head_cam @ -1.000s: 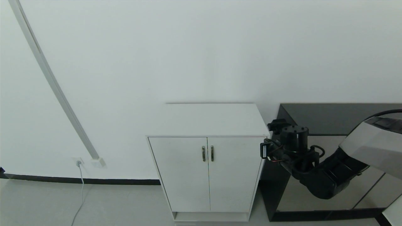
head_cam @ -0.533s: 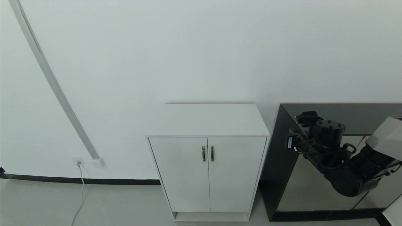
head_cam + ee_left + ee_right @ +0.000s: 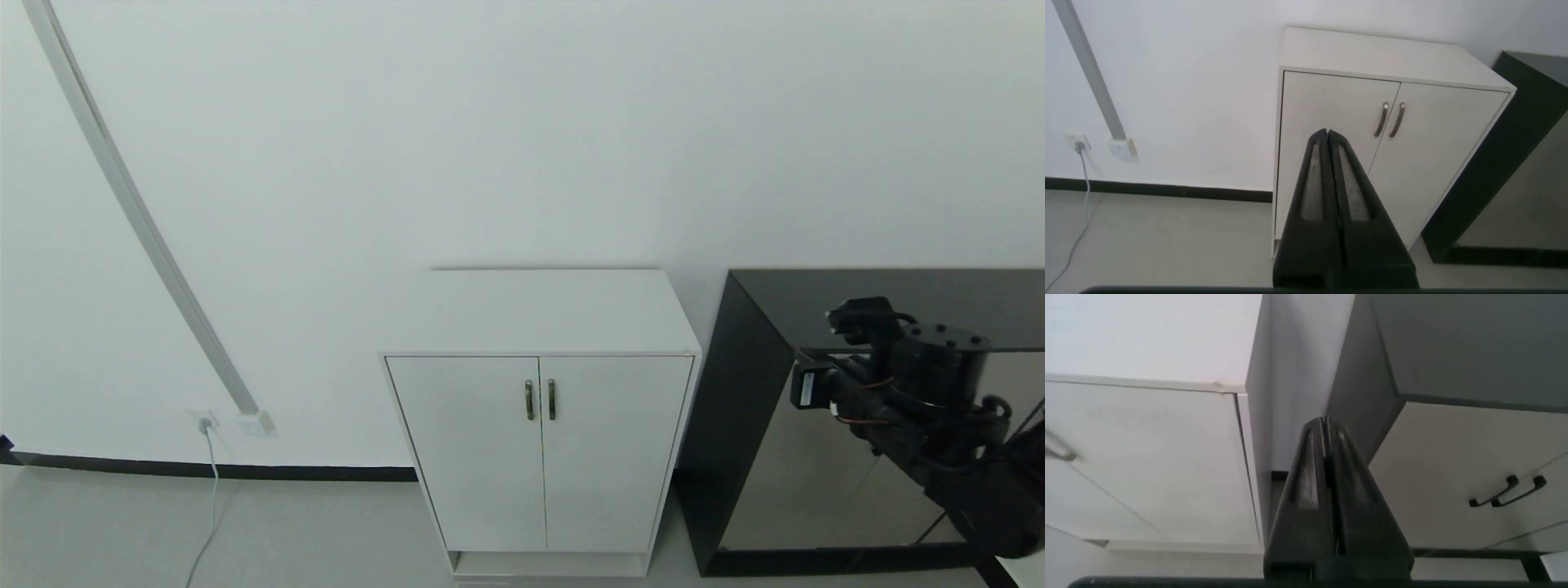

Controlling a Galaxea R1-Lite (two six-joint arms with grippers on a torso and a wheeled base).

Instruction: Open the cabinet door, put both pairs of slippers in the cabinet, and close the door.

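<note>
The white cabinet (image 3: 543,318) stands against the wall with both doors shut, its two metal handles (image 3: 540,400) side by side at the middle seam. My right arm (image 3: 931,384) hangs to the right of it, in front of the black cabinet. In the right wrist view my right gripper (image 3: 1327,429) is shut on nothing and points at the gap between the white cabinet (image 3: 1143,441) and the dark one. In the left wrist view my left gripper (image 3: 1328,135) is shut and empty, well back from the white cabinet (image 3: 1388,122) and facing its doors.
A black cabinet (image 3: 747,351) with pale doors and dark handles (image 3: 1507,490) stands close against the white cabinet's right side. A wall socket with a hanging cable (image 3: 204,425) and a slanted conduit (image 3: 122,196) lie to the left. Grey floor spreads in front.
My right arm has swung to the right, away from the white cabinet's right edge and across the black cabinet's front. The cabinet doors stay shut.
</note>
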